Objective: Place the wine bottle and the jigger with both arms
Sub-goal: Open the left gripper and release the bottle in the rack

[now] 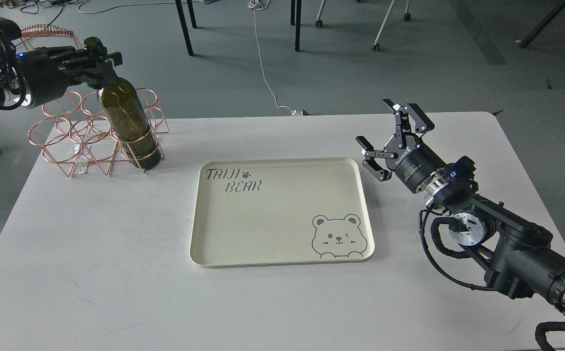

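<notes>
The wine bottle (127,119) is dark olive-green and stands tilted in a ring of the copper wire rack (75,141) at the table's far left. My left gripper (98,61) is shut on the bottle's neck just below its mouth. My right gripper (393,139) is open and empty, above the table just right of the cream tray (282,253). The jigger is out of view.
The cream tray with "TAIJI BEAR" lettering and a bear drawing lies at the table's (116,273) middle. Chair and table legs (185,29) and a white cable (265,73) are on the floor beyond the far edge.
</notes>
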